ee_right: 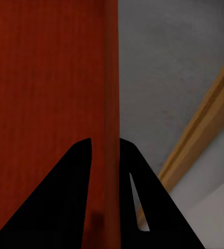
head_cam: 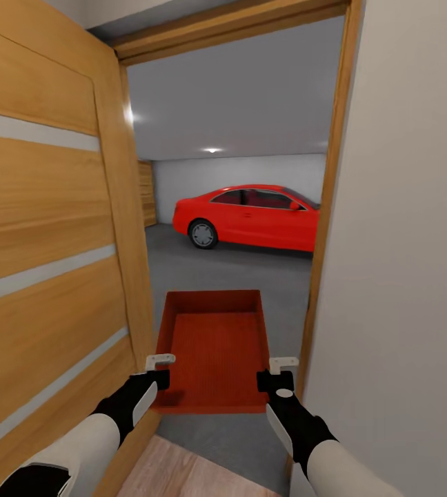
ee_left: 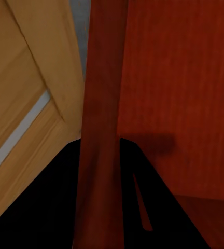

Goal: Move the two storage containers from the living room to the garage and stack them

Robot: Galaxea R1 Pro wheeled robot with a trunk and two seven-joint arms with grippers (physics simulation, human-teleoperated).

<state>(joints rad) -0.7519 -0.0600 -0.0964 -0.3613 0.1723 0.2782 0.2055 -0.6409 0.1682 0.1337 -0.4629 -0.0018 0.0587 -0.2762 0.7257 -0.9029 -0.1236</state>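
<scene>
— Black fingers at the near edge: what can't you make out there?

— Little is lost. The left gripper (head_cam: 156, 378) and the right gripper (head_cam: 276, 381) both sit at the near corners of a red-orange rectangular open-top storage container (head_cam: 213, 348). In each wrist view a side wall of the bin runs straight between the two dark fingers (ee_left: 55, 207), so each gripper is clamped on a wall. The upper arms are cut off by the frame's lower edge.

— And under the grippers?

— A strip of light wood plank floor (head_cam: 182, 476) lies nearest, below and behind the hands. Past it, beneath the bin, begins the dark grey concrete floor (head_cam: 251, 276) of the garage. The bin is carried level in the doorway, clear of the ground, as far as I can tell.

— What flanks the hands?

— Outside the left gripper stands an open orange wooden door with pale horizontal stripes (head_cam: 44, 241); the left wrist view shows it just beside the bin's wall. Outside the right gripper is the wooden door frame (head_cam: 327, 207), then a plain pale wall (head_cam: 403, 241).

— Anything in the bin?

— Nothing; its ribbed red bottom is bare.

— And farther on?

— Well beyond the grippers a glossy bright-red car (head_cam: 251, 217) is parked, its front cut off by the frame. Behind it is a white-grey wall, with ceiling lights above.
</scene>
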